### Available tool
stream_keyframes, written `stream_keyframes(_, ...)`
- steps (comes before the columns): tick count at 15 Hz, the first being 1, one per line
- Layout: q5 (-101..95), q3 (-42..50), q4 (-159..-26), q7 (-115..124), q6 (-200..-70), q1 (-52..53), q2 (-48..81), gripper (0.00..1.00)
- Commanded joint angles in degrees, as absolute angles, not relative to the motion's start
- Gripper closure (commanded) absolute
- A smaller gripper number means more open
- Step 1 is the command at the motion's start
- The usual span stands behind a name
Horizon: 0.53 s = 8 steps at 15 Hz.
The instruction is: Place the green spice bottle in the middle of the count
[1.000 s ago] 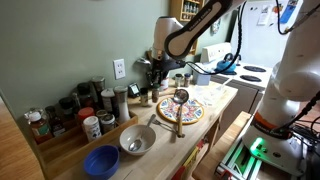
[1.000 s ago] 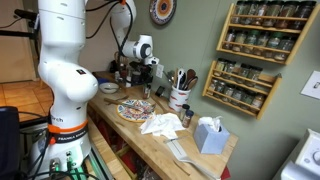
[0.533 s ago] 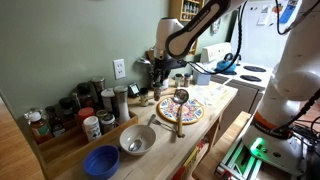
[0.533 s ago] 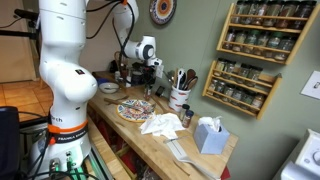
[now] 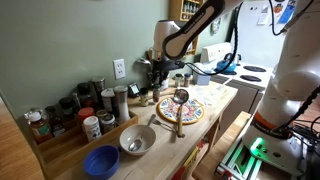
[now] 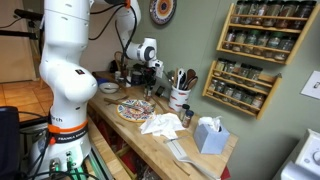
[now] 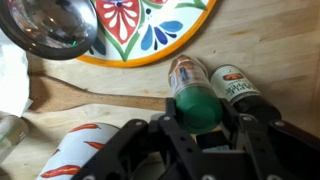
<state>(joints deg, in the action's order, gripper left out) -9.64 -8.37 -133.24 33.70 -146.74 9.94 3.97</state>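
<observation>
- The gripper (image 7: 202,122) comes in from 6 o'clock in the wrist view, with one jaw on each side of the green cap. The jaws are closed on the cap.
- The green bottle (image 7: 194,98) is held just above the wooden counter (image 7: 270,45), between the jaws. Its cap faces the camera and its body runs toward 12 o'clock.
- A white-label bottle (image 7: 236,86) is just beside it at 2 o'clock.
- The painted plate (image 7: 150,28) lies at 12 o'clock from the green bottle, with its rim near the bottle.
- A shiny ladle (image 7: 48,26) rests at 10 o'clock, over the plate's edge.
- A wooden utensil (image 7: 85,93) lies flat at 9 o'clock.
- A red-and-white jar (image 7: 78,158) sits at 8 o'clock, by the gripper body.
- In both exterior views the gripper (image 5: 155,74) (image 6: 141,73) hangs low at the back of the counter, near the wall and behind the plate (image 5: 181,111) (image 6: 135,108). The bottle itself can just be made out there.
- In an exterior view a white bowl (image 5: 137,140) and a blue bowl (image 5: 101,161) sit well apart from the gripper.
- In an exterior view a utensil crock (image 6: 180,97) and a tissue box (image 6: 208,133) stand to the right of the plate.
</observation>
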Motion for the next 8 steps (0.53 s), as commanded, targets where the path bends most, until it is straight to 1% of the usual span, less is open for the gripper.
stream_keyframes(1,-9.2,-7.8,-130.7,33.4,-144.9,10.2,6.5,0.80)
stream_keyframes(6,-8.9,-7.3,-129.0,32.6,-144.3,10.7,8.6,0.80)
stream_keyframes(7,-9.3,-7.2,-128.8,32.9,-144.1,10.8,8.8,0.30)
stream_keyframes(8,-9.6,-7.0,-128.9,33.1,-144.4,10.9,8.9,0.29)
